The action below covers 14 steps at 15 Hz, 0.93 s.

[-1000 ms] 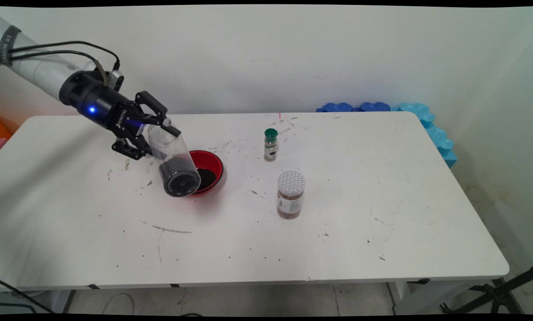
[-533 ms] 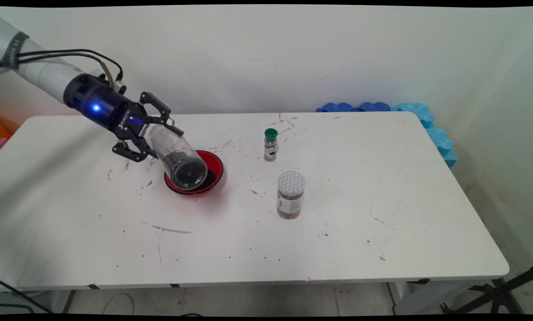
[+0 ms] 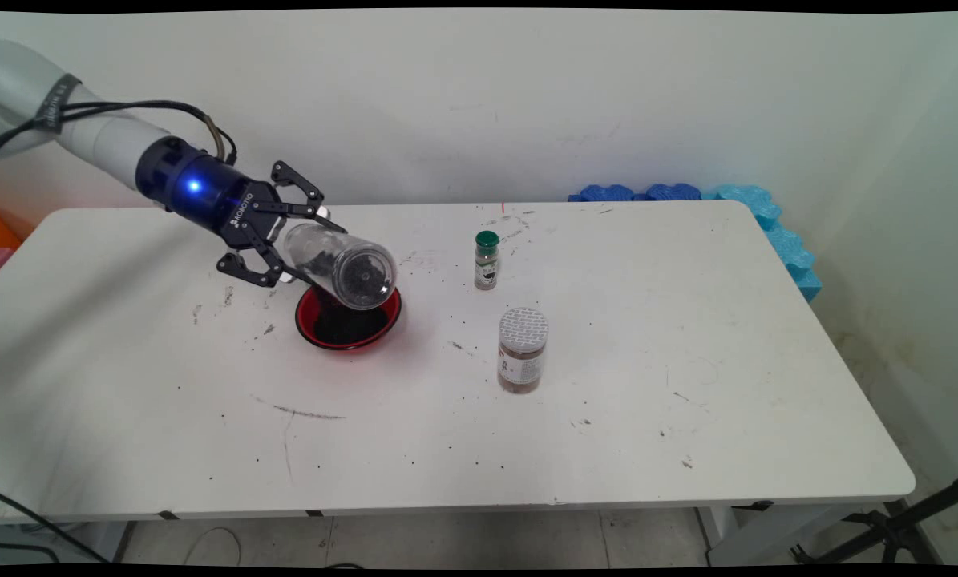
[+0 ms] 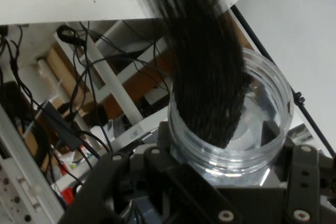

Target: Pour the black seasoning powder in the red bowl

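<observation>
My gripper [image 3: 306, 252] is shut on a clear plastic jar [image 3: 342, 268] and holds it near one end. The jar lies almost level above the red bowl [image 3: 307, 323], with its round far end pointing right and toward the camera. Black grains lie along the inside of the jar. More black grains fill the bottom of the bowl, which stands on the white table [image 3: 446, 433] left of centre. In the hand view the jar [image 4: 231, 129] sits between the fingers [image 4: 113, 182] and a blurred black mass of grains shows inside it.
A small spice bottle with a green cap [image 3: 487, 260] stands right of the bowl. A jar with a white lid and brown contents [image 3: 523, 350] stands nearer the front. Blue foam pieces [image 3: 687, 192] line the table's back right corner. Dark specks dot the tabletop.
The jar has swung from hanging steeply downward to nearly level, its far end rising up and to the right. The hand has shifted slightly right, uncovering more of the bowl.
</observation>
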Available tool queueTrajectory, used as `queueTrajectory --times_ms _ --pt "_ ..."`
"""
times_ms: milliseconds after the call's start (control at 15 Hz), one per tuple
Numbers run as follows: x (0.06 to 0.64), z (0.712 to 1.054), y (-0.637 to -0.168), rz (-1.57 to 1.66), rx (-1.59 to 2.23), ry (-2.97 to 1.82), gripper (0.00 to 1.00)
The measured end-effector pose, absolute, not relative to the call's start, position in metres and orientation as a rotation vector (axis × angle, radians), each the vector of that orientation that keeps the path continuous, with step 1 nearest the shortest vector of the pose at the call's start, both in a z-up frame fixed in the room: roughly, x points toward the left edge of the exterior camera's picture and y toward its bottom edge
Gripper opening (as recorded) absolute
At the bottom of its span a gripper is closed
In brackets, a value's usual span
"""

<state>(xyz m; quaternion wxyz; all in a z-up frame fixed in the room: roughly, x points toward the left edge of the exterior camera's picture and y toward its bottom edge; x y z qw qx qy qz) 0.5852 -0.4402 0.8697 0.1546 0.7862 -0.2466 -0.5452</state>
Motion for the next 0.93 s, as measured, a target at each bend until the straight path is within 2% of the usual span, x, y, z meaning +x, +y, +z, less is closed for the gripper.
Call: queueTrajectory --times_ms 933 --pt "0.578 0.848 -0.454 -1.695 2.271 -0.556 0.0"
